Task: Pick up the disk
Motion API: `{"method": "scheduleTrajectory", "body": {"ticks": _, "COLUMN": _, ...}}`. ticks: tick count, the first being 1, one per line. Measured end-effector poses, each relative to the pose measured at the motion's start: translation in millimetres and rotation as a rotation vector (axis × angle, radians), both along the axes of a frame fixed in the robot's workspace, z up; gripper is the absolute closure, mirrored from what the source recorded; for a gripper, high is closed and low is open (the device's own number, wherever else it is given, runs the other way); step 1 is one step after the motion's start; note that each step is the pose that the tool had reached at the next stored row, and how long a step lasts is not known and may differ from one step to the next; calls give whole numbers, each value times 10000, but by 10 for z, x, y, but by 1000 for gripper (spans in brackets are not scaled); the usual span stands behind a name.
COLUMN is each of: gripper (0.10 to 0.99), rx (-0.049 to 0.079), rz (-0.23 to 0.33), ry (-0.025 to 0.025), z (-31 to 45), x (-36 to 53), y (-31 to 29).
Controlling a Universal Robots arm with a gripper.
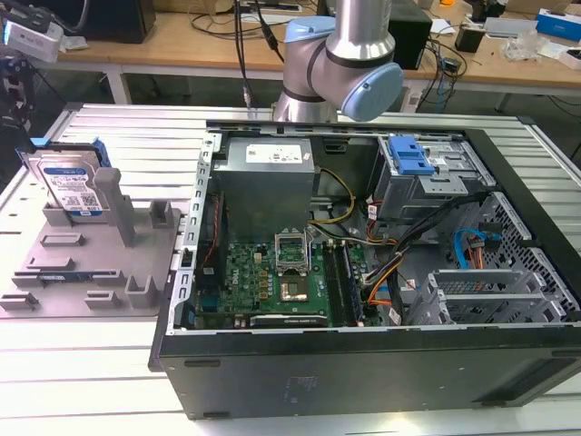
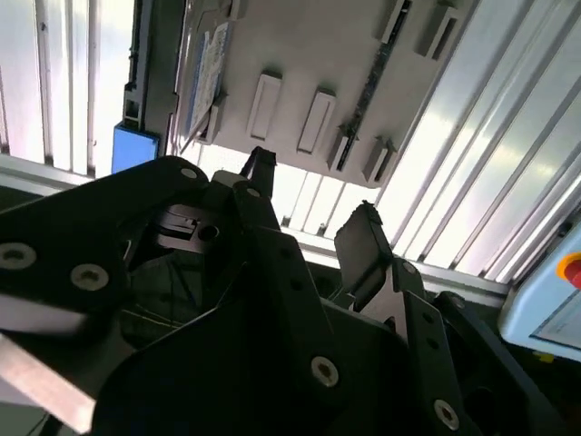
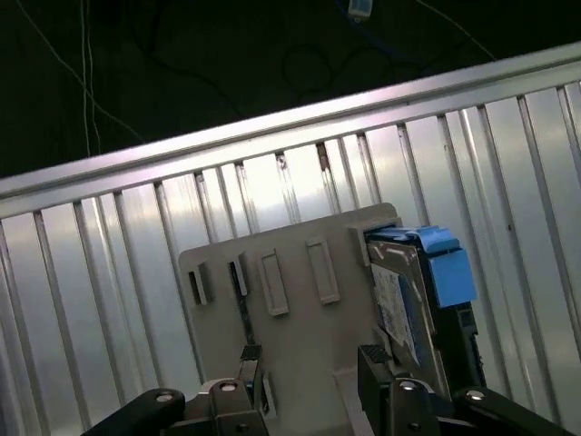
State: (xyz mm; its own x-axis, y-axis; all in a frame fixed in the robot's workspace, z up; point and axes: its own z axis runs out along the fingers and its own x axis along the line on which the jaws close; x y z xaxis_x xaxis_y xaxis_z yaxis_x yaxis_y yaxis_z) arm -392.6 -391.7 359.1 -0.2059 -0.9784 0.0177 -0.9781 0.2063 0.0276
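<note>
One hard drive (image 1: 71,186) stands on edge in the grey plastic holder (image 1: 100,282), at the exterior view's left of the open computer case (image 1: 363,363).
The gripper (image 3: 310,363) hangs above the holder, fingers (image 3: 372,368) spread, gripping nothing. The drive looks rigid, dense, smooth-sided and shock-sensitive to me; its blue side rails (image 3: 447,272) seem the surest place to pinch.

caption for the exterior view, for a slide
Disk standing upright in a grey holder beside an open computer case, robot arm behind it.
</note>
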Motion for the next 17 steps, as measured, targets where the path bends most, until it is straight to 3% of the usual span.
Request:
{"method": "scheduleTrajectory", "body": {"ticks": 4, "gripper": 545, "rx": -21, "rz": 682, "ry": -8, "z": -6, "x": 3, "y": 0}}
{"method": "scheduleTrajectory", "body": {"ticks": 14, "gripper": 545, "rx": -28, "rz": 856, "ry": -7, "z": -6, "x": -8, "y": 7}}
{"method": "scheduleTrajectory", "body": {"ticks": 17, "gripper": 545, "rx": -28, "rz": 1124, "ry": -7, "z": -5, "x": -11, "y": 80}}
